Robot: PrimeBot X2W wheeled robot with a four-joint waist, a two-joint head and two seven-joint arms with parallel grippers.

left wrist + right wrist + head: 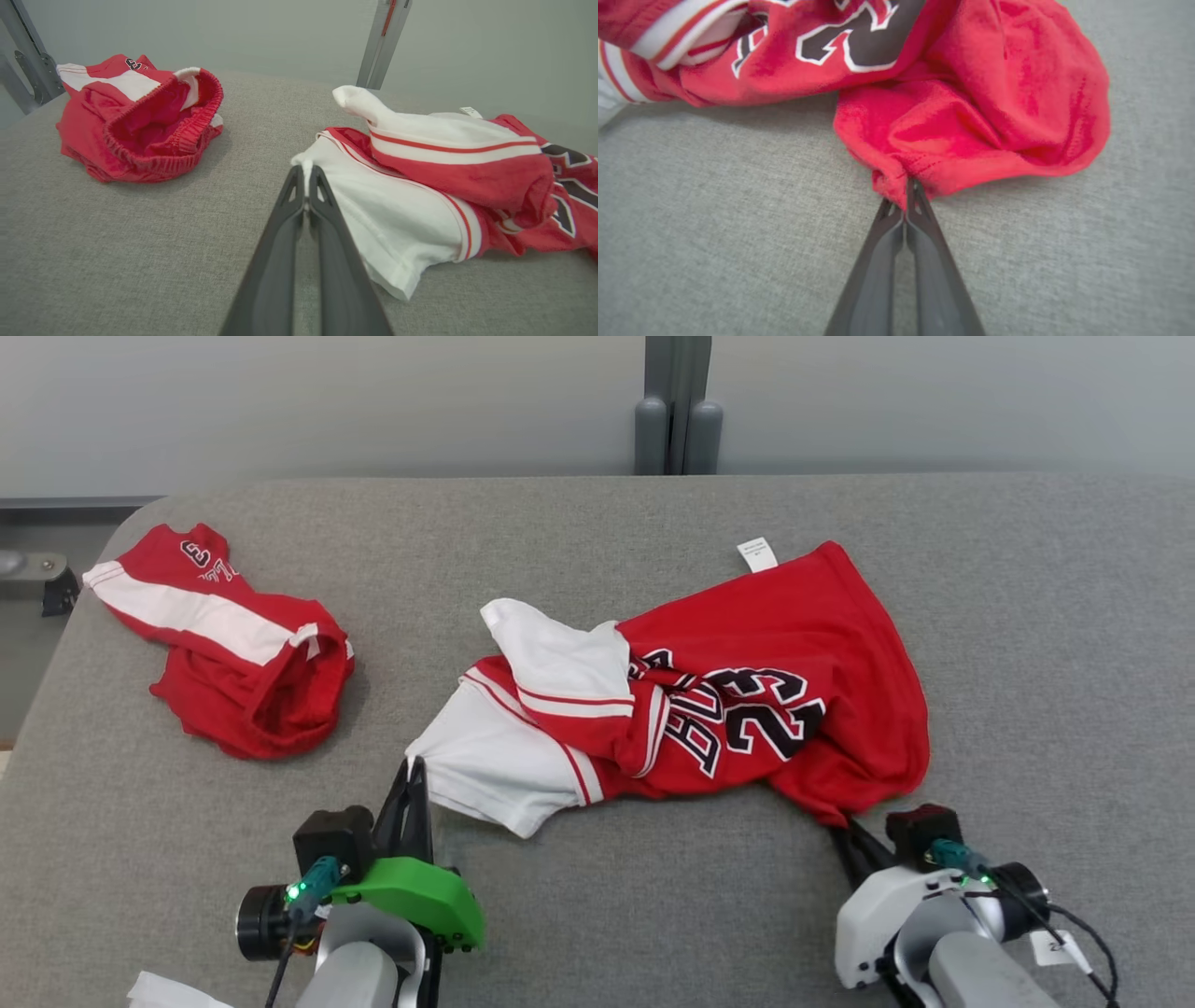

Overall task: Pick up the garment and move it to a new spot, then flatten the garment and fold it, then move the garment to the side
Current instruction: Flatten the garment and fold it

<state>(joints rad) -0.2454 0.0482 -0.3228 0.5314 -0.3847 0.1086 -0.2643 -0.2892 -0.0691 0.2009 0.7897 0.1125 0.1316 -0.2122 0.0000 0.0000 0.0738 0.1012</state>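
Observation:
The garment [747,691], a red and white jersey with black lettering, lies crumpled across the middle of the grey table [597,915]. My left gripper [414,767] is shut on the jersey's white near-left corner; the left wrist view shows the white cloth [397,214] pinched between the fingertips of my left gripper [307,170]. My right gripper [848,823] is shut on the red near-right hem, and in the right wrist view a fold of red fabric [971,140] sits clamped at the tips of my right gripper [907,186].
A second red and white piece, a pair of shorts [224,644], lies bunched at the table's far left, seen closer as the shorts [140,126] in the left wrist view. A grey post [677,401] stands behind the table's back edge.

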